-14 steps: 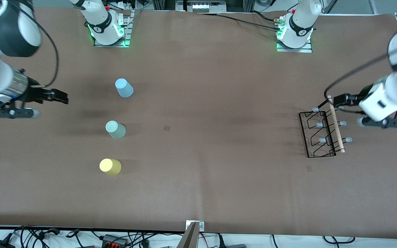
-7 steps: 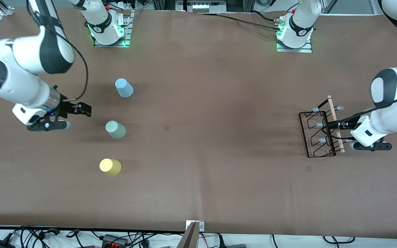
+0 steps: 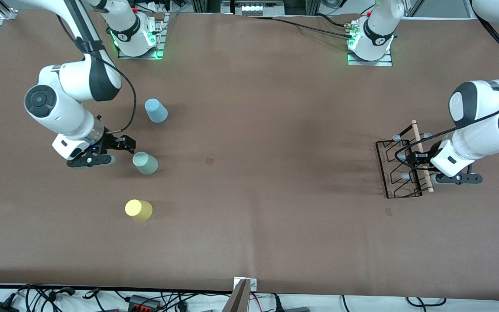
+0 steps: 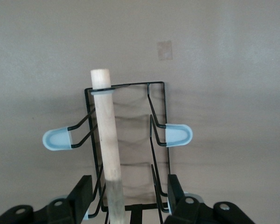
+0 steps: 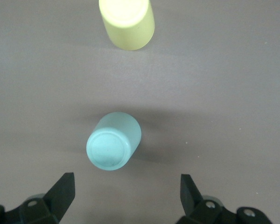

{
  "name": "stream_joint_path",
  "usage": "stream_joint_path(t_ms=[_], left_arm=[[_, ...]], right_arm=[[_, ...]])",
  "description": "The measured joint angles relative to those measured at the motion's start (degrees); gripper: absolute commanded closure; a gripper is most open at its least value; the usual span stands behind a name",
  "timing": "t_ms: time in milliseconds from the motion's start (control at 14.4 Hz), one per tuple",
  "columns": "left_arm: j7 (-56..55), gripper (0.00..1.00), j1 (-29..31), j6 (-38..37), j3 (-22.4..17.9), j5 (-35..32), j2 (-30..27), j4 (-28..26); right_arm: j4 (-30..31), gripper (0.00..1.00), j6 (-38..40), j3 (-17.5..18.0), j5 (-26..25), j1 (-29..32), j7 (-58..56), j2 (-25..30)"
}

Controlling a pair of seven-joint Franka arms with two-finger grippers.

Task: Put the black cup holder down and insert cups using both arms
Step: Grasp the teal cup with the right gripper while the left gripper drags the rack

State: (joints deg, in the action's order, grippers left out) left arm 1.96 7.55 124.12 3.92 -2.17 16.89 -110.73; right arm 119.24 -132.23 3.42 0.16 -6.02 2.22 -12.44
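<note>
Black cup holder [image 3: 399,169] rod between left claw [image 4: 126,198] fingers.

Black cup holder [image 3: 399,169] with pale wooden rod; cups pale green [image 3: 145,163], yellow [image 3: 138,209], light blue [image 3: 156,110].

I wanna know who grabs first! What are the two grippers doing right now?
Left gripper: open, fingers either side of the rack's wooden rod, not gripping yet.
Right gripper: open, beside the green cup, holding nothing.
</note>
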Motion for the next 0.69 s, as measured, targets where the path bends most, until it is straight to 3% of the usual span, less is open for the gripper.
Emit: stream_joint_path(t_ms=[208, 694], left_arm=[[0.10, 0.56, 0.03, 0.13, 0.00, 0.00, -0.18, -0.32], [0.45, 0.95, 0.47, -0.37, -0.09, -0.01, -0.66, -0.55]], right_arm=[[2.24, 0.00, -3.23, 0.04, 0.00, -0.35, 0.01, -0.50], [5.21, 0.00, -15.83, 0.06, 0.00, -1.42, 0.00, -7.34]])
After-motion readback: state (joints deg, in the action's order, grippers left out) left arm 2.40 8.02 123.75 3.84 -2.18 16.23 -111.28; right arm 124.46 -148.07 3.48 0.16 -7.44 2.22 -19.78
